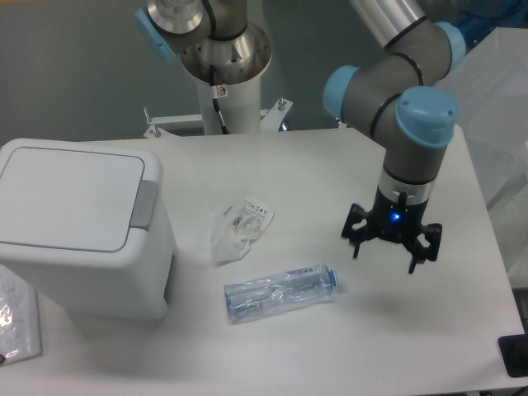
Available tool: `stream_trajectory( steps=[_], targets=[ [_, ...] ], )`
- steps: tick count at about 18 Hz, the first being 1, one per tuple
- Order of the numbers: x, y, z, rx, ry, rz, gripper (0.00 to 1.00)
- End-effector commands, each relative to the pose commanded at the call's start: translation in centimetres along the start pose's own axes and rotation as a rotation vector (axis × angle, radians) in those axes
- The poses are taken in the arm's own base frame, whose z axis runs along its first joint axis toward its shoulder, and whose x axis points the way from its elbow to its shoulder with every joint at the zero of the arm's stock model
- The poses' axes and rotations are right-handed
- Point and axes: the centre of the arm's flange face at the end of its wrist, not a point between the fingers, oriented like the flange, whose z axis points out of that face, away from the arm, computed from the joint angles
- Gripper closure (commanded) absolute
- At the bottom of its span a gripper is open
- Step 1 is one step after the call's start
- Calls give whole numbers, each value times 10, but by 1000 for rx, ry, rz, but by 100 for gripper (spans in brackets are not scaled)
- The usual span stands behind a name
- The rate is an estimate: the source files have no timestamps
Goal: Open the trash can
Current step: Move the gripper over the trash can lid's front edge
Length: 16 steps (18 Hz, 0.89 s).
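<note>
Fixed camera: hand (386, 248) hangs above the right part of the tabletop (346, 165), fingers spread wide, holding and touching nothing. Trash can (78, 223) stands at the left edge, lid flat and closed, grey tab facing the centre. Crushed bottle (280, 290) and crumpled wrapper (239, 227) lie between them, apart from both.

One trash can (78, 227) sits at the left of the frame, its lid down. One crushed clear bottle (280, 290) lies at lower centre, and one crumpled wrapper (239, 228) sits just above it. One gripper (386, 249) hangs at centre right.
</note>
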Motion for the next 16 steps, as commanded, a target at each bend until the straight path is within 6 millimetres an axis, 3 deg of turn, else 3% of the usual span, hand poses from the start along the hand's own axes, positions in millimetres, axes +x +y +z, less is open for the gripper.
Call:
stream_trajectory(
  steps=[4,12,16],
  targets=[
    [20,-22,-26,96,84,-89,0],
    [161,-30,-96,150,176,-11,0],
    [212,-4,-100,122,217,35,0]
  ],
)
